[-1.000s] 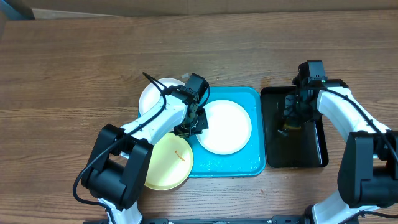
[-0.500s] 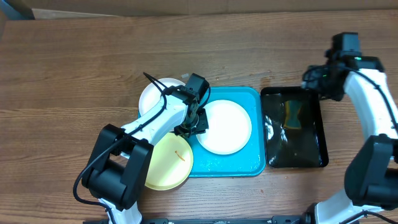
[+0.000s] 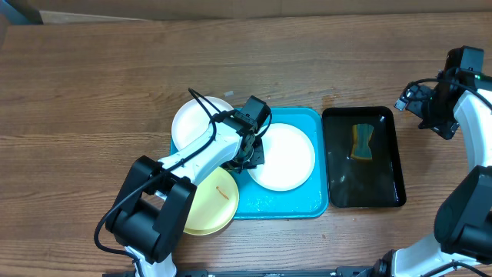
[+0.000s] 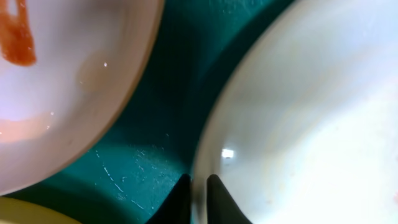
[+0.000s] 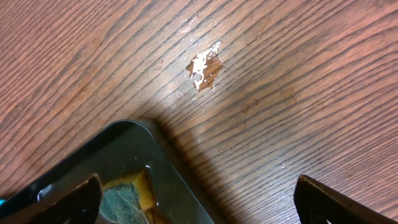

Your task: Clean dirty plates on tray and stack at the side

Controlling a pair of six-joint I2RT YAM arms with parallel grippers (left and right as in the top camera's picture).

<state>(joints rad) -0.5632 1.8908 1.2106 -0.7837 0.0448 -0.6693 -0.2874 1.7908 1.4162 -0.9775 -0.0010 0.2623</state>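
Note:
The cyan tray point(image 3: 307, 201) holds a white plate point(image 3: 284, 156). My left gripper point(image 3: 247, 159) is shut on that plate's left rim. In the left wrist view the two dark fingertips point(image 4: 180, 202) pinch the rim of the white plate point(image 4: 311, 124), with my left gripper point(image 4: 199, 200) just above the teal tray floor point(image 4: 161, 124). A second white plate point(image 3: 192, 123) overlaps the tray's left edge and shows an orange smear point(image 4: 18, 37). The yellow-green plate point(image 3: 206, 204) lies at the front left. My right gripper point(image 3: 425, 108) hangs open and empty over bare table.
A narrow black tray point(image 3: 384, 185) with water in it stands right of the cyan tray. A yellow-green sponge point(image 3: 361, 141) lies in it, also seen as the sponge point(image 5: 124, 202) in the right wrist view. A pale stain point(image 5: 204, 67) marks the wood.
My right gripper rose from the black tray and moved right, opening wide; the sponge stays in the black tray. My left gripper and its white plate shifted slightly to the right.

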